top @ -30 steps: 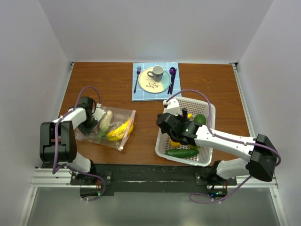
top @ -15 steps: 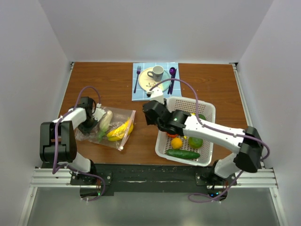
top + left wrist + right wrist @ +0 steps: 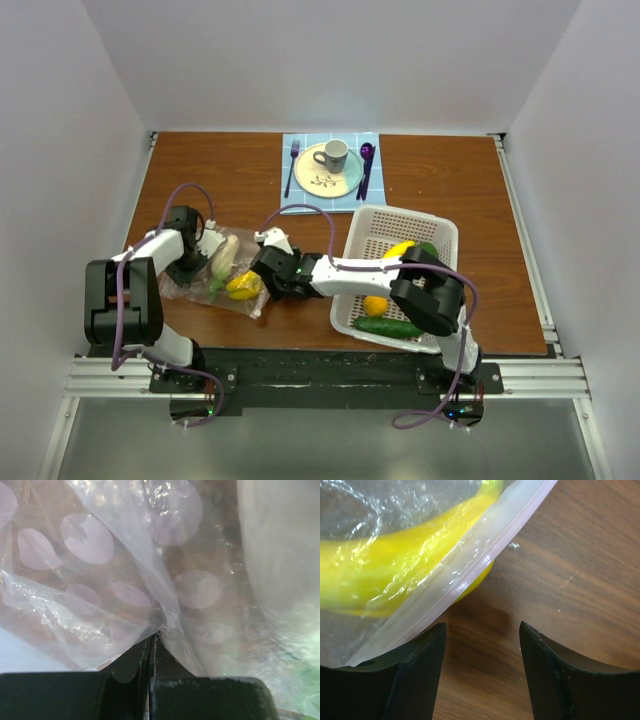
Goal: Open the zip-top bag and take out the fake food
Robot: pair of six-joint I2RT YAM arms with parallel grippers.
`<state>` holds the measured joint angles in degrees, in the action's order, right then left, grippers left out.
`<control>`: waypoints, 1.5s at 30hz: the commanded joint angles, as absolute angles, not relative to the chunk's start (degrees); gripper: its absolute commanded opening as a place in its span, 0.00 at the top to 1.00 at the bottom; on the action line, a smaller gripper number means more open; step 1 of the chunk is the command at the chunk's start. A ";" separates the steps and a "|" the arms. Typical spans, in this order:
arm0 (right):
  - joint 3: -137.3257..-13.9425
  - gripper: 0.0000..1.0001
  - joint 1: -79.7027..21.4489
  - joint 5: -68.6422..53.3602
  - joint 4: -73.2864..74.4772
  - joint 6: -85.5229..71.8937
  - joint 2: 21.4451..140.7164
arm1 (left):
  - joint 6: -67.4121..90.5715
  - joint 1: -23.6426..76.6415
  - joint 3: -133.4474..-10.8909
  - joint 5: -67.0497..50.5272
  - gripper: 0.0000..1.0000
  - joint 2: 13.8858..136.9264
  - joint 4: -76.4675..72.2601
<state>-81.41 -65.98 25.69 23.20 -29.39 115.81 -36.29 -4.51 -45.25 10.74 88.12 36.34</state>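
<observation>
R fingers (image 3: 415, 675) spread wide, empty, at the zip-top bag (image 3: 240, 245) mouth. The pink zip strip (image 3: 485, 555) runs diagonally just ahead-left, banana (image 3: 395, 565) behind it. L fingers (image 3: 120, 680) pinch bag film at the far corner. I'd say R's nearer.

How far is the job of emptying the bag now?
Partly done: the zip-top bag looks open; orange fruit, cucumber and others lie in the basket. In hand: left hand pinches the bag, right hand open at its mouth. Left: yellow piece and pale piece inside.
</observation>
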 commanded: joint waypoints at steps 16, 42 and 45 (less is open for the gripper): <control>-79.28 0.18 -64.42 20.13 2.99 -33.22 109.16 | -37.26 -5.27 -42.37 7.03 1.00 87.98 34.45; -87.64 0.37 -65.39 34.19 26.98 -33.13 117.08 | -37.88 -5.27 -41.22 6.86 1.00 87.10 33.84; -87.19 0.42 -65.48 32.53 29.88 -33.66 117.07 | -37.79 -5.27 -41.40 6.86 1.00 87.19 34.01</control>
<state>-88.92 -64.97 31.57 21.74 -32.73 119.17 -37.32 -4.49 -43.03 10.52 86.02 34.11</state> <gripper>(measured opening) 0.603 0.012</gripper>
